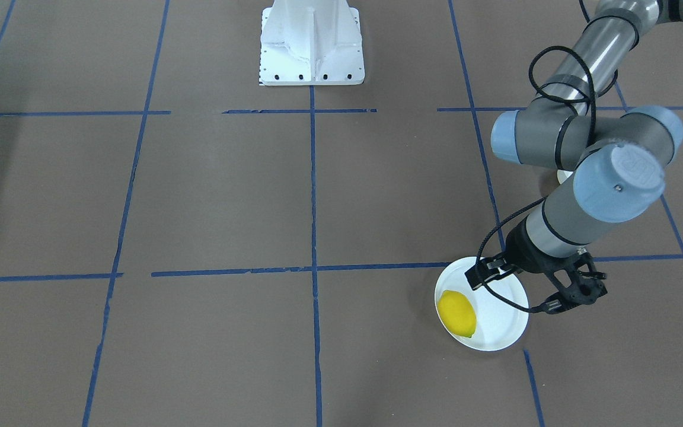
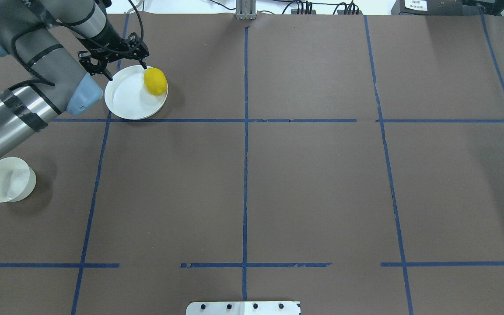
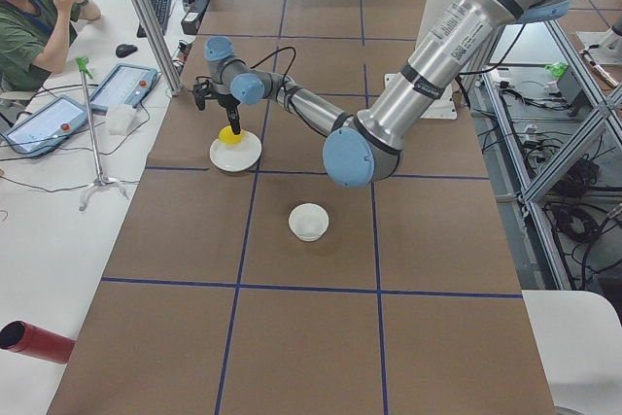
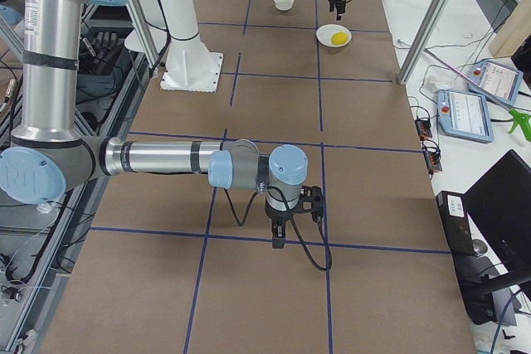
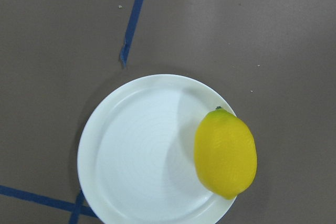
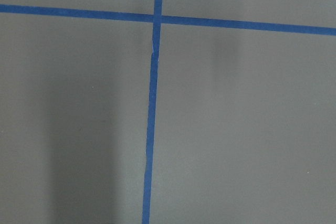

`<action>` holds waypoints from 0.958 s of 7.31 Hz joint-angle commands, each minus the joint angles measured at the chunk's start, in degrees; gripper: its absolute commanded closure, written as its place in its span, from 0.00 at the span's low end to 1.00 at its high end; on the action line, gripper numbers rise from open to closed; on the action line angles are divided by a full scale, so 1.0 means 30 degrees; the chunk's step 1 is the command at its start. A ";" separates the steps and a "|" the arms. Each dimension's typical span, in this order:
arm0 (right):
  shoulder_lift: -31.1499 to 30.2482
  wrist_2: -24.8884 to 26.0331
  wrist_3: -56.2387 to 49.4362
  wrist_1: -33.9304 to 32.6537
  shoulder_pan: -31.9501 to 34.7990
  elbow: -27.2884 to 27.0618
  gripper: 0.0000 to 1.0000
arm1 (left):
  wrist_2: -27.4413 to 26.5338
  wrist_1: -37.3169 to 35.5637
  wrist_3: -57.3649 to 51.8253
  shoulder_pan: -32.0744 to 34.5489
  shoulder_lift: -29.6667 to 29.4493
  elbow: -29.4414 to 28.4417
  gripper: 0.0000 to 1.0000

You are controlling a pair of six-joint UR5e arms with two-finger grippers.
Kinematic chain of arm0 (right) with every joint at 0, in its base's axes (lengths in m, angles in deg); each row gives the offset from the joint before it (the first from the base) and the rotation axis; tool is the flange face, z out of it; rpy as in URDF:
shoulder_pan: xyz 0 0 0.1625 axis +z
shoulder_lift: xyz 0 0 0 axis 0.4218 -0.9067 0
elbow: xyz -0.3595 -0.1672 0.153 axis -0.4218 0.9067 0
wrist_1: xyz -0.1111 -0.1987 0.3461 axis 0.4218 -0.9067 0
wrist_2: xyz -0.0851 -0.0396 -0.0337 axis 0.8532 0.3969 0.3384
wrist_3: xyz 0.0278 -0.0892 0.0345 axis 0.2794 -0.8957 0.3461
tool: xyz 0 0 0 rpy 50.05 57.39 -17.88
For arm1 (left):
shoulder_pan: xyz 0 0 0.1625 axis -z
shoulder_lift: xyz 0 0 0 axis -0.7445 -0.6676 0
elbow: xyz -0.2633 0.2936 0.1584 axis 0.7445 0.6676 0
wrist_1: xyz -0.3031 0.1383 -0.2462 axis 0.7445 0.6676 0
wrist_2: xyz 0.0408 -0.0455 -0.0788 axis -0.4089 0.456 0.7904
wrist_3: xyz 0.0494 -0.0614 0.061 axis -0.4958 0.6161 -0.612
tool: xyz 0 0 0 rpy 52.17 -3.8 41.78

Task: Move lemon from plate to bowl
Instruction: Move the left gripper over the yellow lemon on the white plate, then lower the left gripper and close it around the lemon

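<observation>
The yellow lemon (image 2: pixel 155 81) lies on the right side of the white plate (image 2: pixel 125 98) at the table's far left. My left gripper (image 2: pixel 127 73) is open and empty, hovering over the plate's far rim, beside the lemon and apart from it. In the front view the gripper (image 1: pixel 513 293) hangs over the plate (image 1: pixel 498 323), with the lemon (image 1: pixel 458 313) to its left. The left wrist view shows the lemon (image 5: pixel 226 153) on the plate (image 5: pixel 136 150). The white bowl (image 2: pixel 6 179) stands empty nearer the robot. My right gripper (image 4: pixel 286 225) points down at bare table; it is open.
The white robot base (image 1: pixel 312 44) stands at the middle of the table's robot side. Blue tape lines (image 2: pixel 245 131) cross the brown table. An operator (image 3: pixel 29 17) sits beyond the far edge, next to tablets (image 3: pixel 121 85). A red cylinder (image 3: pixel 34 340) lies off the table.
</observation>
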 commanded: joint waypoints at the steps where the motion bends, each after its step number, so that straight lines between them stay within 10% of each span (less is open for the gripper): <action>1: 0.0000 0.0000 0.0000 0.0000 0.0000 0.0000 0.00 | -0.2023 0.1362 0.1208 -0.0726 -0.1079 -0.2086 0.00; 7: 0.0000 0.0000 0.0000 0.0000 0.0000 0.0000 0.00 | -0.3379 0.4733 0.1266 -0.1931 -0.2312 -0.6310 0.04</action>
